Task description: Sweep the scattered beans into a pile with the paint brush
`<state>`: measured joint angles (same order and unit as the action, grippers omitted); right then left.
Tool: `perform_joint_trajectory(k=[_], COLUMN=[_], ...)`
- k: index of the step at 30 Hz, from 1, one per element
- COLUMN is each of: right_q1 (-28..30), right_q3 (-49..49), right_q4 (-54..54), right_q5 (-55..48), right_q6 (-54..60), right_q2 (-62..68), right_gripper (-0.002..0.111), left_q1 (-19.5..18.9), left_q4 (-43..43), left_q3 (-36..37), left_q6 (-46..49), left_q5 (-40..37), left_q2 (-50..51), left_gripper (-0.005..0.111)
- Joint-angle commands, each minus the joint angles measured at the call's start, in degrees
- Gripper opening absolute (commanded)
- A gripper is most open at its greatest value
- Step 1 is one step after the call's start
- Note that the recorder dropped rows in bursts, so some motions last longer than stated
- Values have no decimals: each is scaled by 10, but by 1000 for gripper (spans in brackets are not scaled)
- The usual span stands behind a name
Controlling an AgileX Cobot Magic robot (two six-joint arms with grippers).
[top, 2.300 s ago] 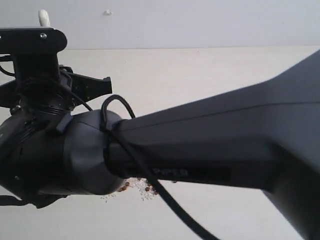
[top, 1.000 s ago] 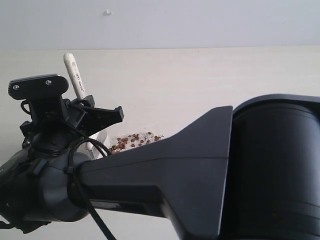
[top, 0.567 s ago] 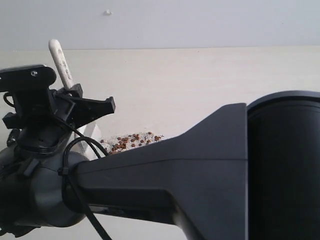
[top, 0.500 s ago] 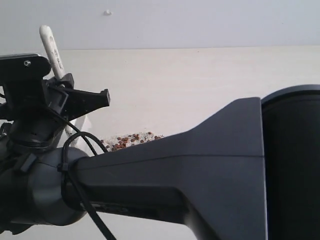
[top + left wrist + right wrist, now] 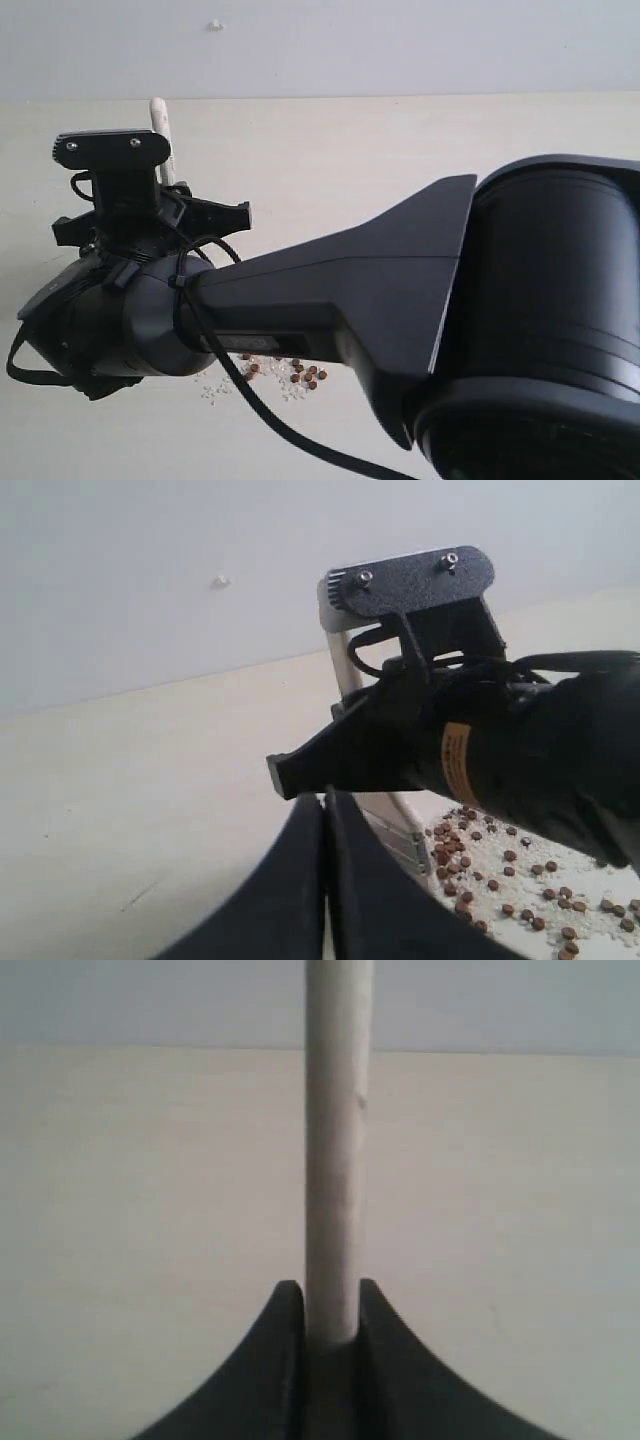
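The tiny round reddish-brown beans (image 5: 510, 857), mixed with whitish grains, are spread in a loose patch on the pale bench (image 5: 400, 150), just beside the lower end of the wide wooden-handled paint brush (image 5: 337, 1140). The brush is held steeply, handle uppermost (its bristles are largely hidden), and is clamped between the right fingers (image 5: 282, 1340). The left fingers (image 5: 298, 880) are pressed together on nothing, high above the bench.

Lab-like test bench: plain pale tabletop (image 5: 400, 150), blank grey wall (image 5: 400, 45)
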<state>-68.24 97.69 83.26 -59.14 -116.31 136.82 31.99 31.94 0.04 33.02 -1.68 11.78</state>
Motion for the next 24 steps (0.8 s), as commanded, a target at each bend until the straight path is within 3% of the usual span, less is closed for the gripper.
perform_joint_trajectory(k=[1, 5, 17, 24], right_q1=[3, 3, -52, -78], right_q3=[3, 3, 3, -23], right_q4=[-24, -13, 36, 21], right_q5=[-63, -91, -9, 105], right_q6=[59, 68, 57, 45], right_q2=[-7, -22, -72, -67], right_gripper=[0, 0, 0, 0], left_q1=[-1, -1, -1, -1], left_q4=[-2, -2, -2, -2], left_q3=[0, 0, 0, 0], left_q6=[-3, -3, -3, -3], left_q5=[1, 1, 1, 1], left_q2=[-3, -3, -3, -3], left_gripper=[0, 0, 0, 0])
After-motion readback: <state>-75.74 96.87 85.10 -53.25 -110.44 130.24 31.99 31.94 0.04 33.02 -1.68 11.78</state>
